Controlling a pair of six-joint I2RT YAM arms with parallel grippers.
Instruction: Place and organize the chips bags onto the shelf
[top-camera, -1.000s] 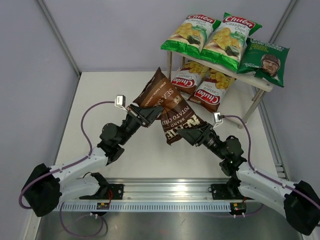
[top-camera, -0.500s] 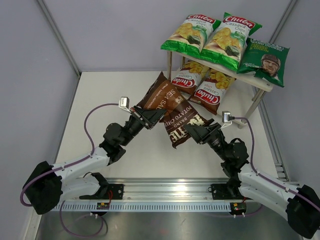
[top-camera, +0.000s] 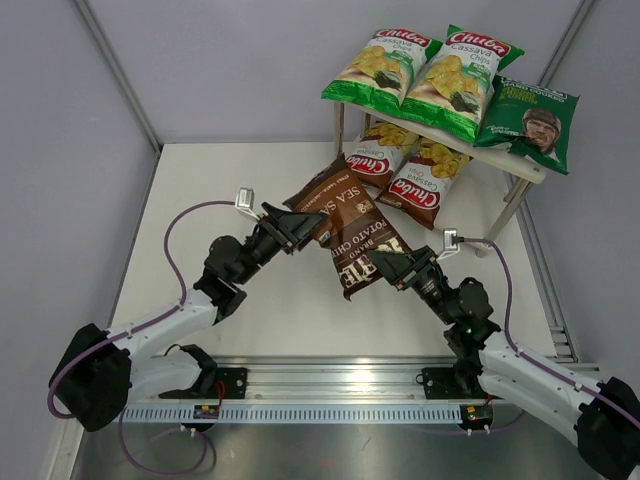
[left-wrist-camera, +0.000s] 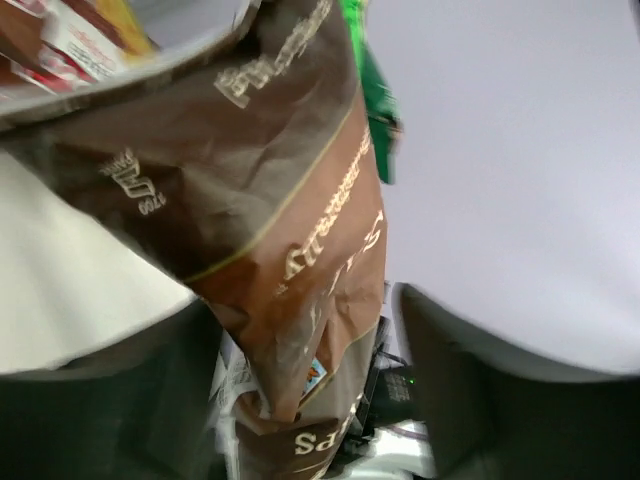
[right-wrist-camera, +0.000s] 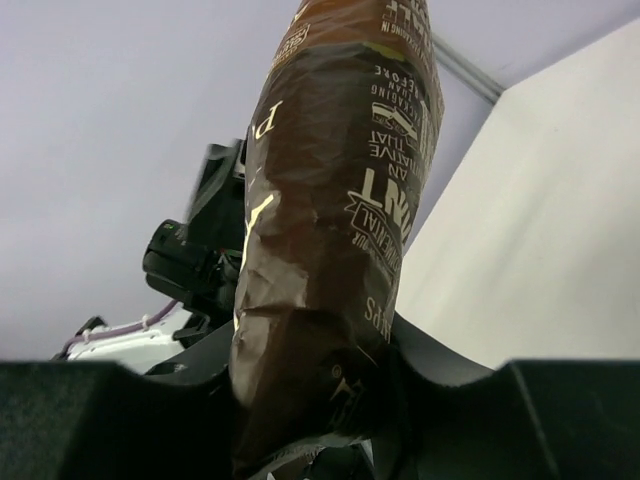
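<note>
The dark brown Kettle bag (top-camera: 352, 232) hangs in the air between my two arms, in front of the shelf (top-camera: 517, 164). My right gripper (top-camera: 396, 268) (right-wrist-camera: 310, 352) is shut on the bag's lower end, which is creased between its fingers. In the left wrist view my left gripper (left-wrist-camera: 300, 305) is open, its fingers wide apart on either side of the bag's upper-left corner (top-camera: 303, 226). Two green Chuba bags (top-camera: 382, 66) (top-camera: 460, 80) and the dark green portrait bag (top-camera: 530, 122) lie on the top board. Two brown-red Chuba bags (top-camera: 376, 156) (top-camera: 426, 180) lie on the lower board.
The shelf stands at the back right on metal legs (top-camera: 508, 210). White table (top-camera: 200, 200) with grey walls on the left, back and right. A metal rail (top-camera: 340, 385) with both arm bases runs along the near edge.
My left gripper has opened and let go of the Kettle bag. My right gripper has closed on the bag's lower end. The bag has shifted slightly right, toward the shelf.
</note>
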